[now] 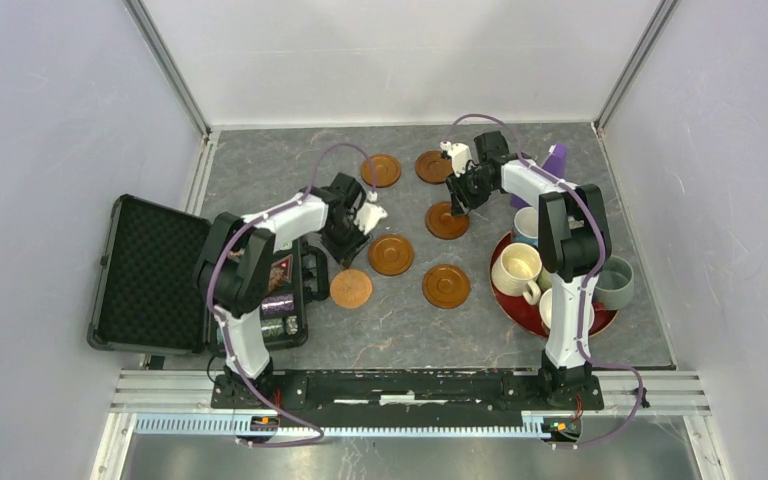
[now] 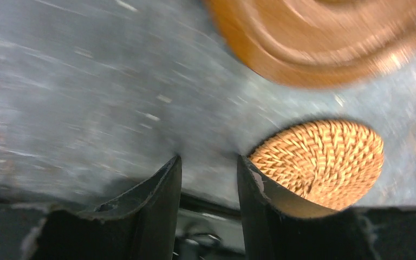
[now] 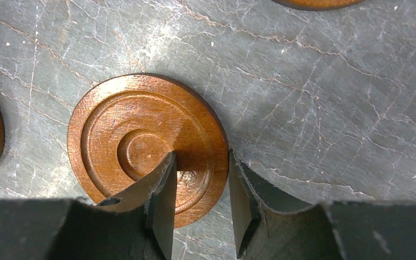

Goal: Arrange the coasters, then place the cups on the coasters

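Six round brown coasters lie on the grey table. Two are at the back (image 1: pixel 381 170) (image 1: pixel 434 166), one is mid-right (image 1: pixel 447 221), and three are nearer (image 1: pixel 391 254) (image 1: pixel 447 286) (image 1: pixel 351 288), the last lighter orange. My right gripper (image 1: pixel 457 205) (image 3: pixel 200 154) is closed on the right rim of the mid-right coaster (image 3: pixel 124 141). My left gripper (image 1: pixel 350 255) (image 2: pixel 208 160) is open with bare table between its fingers, and the lighter, woven-looking coaster (image 2: pixel 325 160) lies just to its right. The cups, among them a cream one (image 1: pixel 517 268) and a grey-blue one (image 1: pixel 615 283), stand on the red tray (image 1: pixel 520 310).
An open black case (image 1: pixel 150 270) with small items lies at the left, close to the left arm. A purple cone (image 1: pixel 557 160) stands behind the tray. White walls close off the table at the back and both sides.
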Robot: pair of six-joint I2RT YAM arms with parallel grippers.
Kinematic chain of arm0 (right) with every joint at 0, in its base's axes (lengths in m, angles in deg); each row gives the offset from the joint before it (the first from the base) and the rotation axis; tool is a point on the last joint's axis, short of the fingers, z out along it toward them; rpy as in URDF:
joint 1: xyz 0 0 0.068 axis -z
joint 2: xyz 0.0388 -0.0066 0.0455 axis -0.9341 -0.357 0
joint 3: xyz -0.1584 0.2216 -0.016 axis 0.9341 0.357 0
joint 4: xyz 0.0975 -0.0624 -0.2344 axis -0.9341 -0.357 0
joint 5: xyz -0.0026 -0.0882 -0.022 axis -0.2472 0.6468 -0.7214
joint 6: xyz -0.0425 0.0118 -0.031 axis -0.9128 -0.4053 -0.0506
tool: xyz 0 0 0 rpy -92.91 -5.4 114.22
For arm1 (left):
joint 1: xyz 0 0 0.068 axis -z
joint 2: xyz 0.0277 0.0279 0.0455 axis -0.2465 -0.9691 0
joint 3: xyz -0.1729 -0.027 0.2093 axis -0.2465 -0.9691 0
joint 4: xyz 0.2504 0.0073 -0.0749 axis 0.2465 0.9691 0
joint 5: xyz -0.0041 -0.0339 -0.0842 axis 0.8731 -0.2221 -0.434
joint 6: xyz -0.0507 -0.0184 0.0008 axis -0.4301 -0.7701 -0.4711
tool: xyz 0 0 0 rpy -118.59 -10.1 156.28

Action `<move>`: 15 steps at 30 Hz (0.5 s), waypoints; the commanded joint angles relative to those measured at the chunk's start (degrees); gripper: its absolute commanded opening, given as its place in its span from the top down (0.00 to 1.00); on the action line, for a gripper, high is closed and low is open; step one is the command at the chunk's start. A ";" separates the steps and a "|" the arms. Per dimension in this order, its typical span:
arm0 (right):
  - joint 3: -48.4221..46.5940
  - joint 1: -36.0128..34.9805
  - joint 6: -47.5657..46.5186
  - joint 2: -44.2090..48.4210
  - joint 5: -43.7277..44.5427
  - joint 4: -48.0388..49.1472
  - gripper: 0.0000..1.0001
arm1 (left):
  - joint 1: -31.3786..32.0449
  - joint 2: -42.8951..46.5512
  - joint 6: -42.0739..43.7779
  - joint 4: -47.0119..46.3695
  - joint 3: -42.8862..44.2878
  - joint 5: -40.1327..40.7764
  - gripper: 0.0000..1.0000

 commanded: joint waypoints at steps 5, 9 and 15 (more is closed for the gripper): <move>2.03 1.29 -1.49 -0.67 2.18 -0.71 0.60 | 6.58 10.41 7.04 4.51 -11.51 -6.31 0.48; 3.99 1.24 -0.51 0.09 1.27 0.08 0.60 | 3.73 10.51 -1.41 0.08 -5.73 -9.16 0.44; 6.59 0.93 0.96 1.73 0.63 2.18 0.60 | 3.69 7.02 -7.30 -9.44 0.13 -6.38 0.26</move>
